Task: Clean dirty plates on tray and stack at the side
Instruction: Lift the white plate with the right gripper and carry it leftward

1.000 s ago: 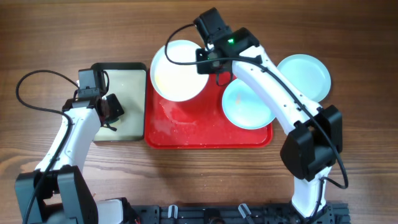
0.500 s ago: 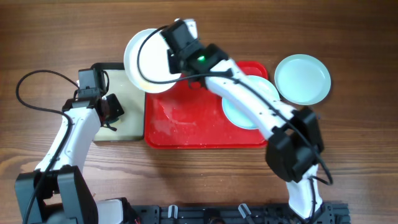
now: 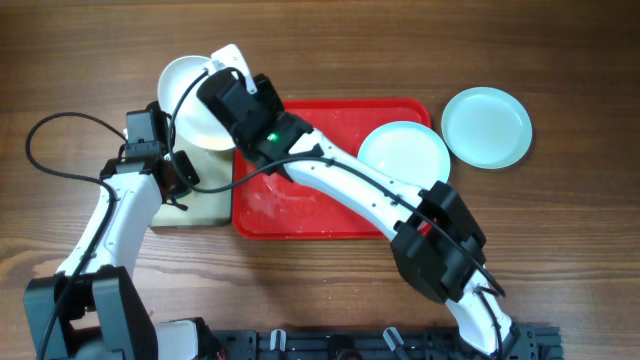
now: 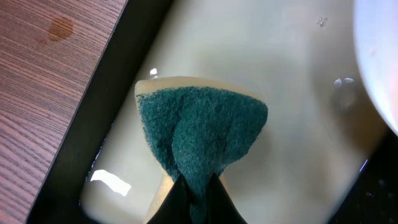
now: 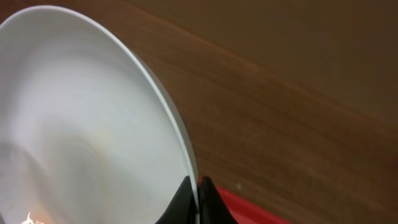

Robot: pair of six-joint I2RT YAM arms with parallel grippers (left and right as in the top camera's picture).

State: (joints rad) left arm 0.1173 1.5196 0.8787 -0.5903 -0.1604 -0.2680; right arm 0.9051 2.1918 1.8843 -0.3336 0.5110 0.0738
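White plate [image 3: 190, 105]: pinched at rim by right claw [image 5: 198, 186], over far edge of small tray [image 3: 205, 205], left of red tray [image 3: 300, 215] | left claw [image 4: 198, 186]: clenched on sponge [image 4: 202, 130] above small tray | aqua plate [image 3: 403, 150]: red tray, right end | second aqua plate [image 3: 487, 127]: desk, far right | handling: hold rim firmly, present smeared face to sponge.

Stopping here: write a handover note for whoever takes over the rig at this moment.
Left claw: shut on the green sponge over the small tray.
Right claw: shut on the white plate rim, over that tray's far edge.
One aqua plate lies on the red tray; second aqua plate on the table beside it, seemingly done.
Left: scrub both, stack.
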